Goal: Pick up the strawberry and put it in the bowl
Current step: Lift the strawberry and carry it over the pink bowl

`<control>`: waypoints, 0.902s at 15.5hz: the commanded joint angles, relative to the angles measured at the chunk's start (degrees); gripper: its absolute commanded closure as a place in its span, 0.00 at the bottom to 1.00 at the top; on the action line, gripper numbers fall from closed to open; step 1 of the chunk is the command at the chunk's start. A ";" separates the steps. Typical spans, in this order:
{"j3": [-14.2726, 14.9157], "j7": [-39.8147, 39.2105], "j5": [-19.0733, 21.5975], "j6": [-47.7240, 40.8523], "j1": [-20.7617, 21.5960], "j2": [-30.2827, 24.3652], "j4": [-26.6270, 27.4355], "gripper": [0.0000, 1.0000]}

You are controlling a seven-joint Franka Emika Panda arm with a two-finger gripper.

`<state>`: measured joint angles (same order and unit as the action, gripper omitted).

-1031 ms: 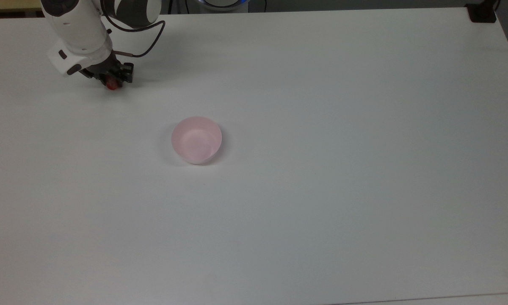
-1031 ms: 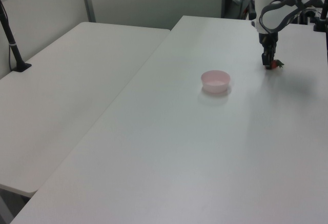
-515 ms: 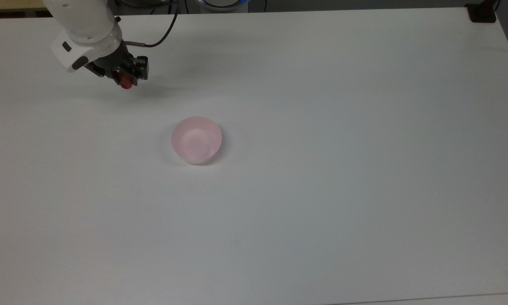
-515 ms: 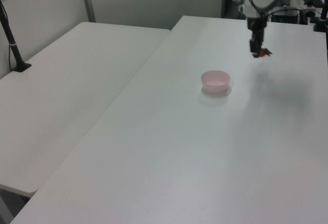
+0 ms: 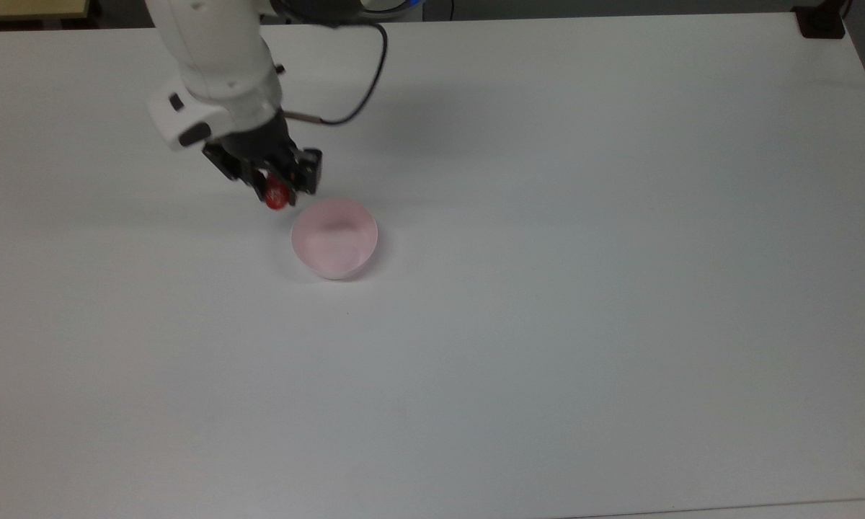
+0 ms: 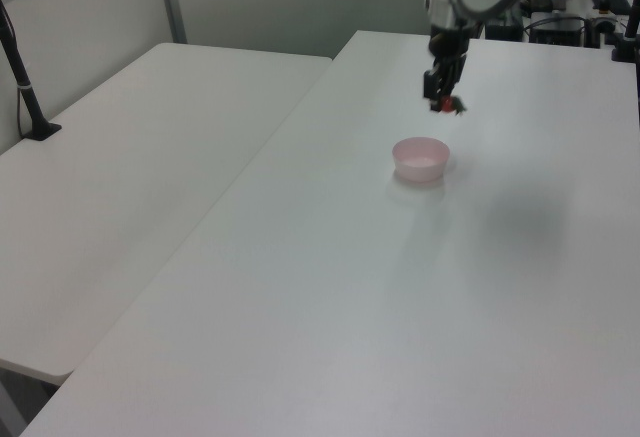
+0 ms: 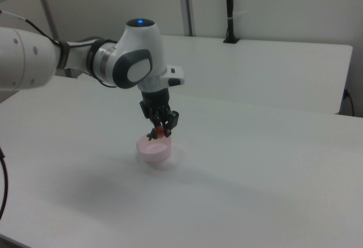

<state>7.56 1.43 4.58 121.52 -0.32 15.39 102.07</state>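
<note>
Top view: we're looking down on the table [image 5: 548, 324] from high up. Left and right views: we're looking low and oblique from opposite sides, w/ right nearer. All are sharing the bowl [image 5: 334, 238] [image 6: 420, 158] [image 7: 153, 148].

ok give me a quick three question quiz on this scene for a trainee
1. True or false: the strawberry lies on the table.
2. What is the end effector holding?
3. In the top view, the strawberry is: A) inside the bowl, B) just off the bowl's upper-left rim, C) at the table's far right.

Key:
1. False; it is held above the table.
2. The strawberry.
3. B.
</note>
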 commanded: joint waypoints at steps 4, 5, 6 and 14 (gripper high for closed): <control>-0.87 7.79 1.31 7.76 3.40 7.02 -1.61 0.66; -1.31 8.32 1.22 7.85 3.40 7.03 -1.61 0.66; -1.67 9.10 1.22 7.85 3.40 7.03 -1.61 0.66; -3.16 10.34 0.08 7.15 3.40 4.93 -1.70 0.00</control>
<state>4.27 10.66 4.63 129.29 2.78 22.40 100.53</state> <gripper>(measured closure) 0.167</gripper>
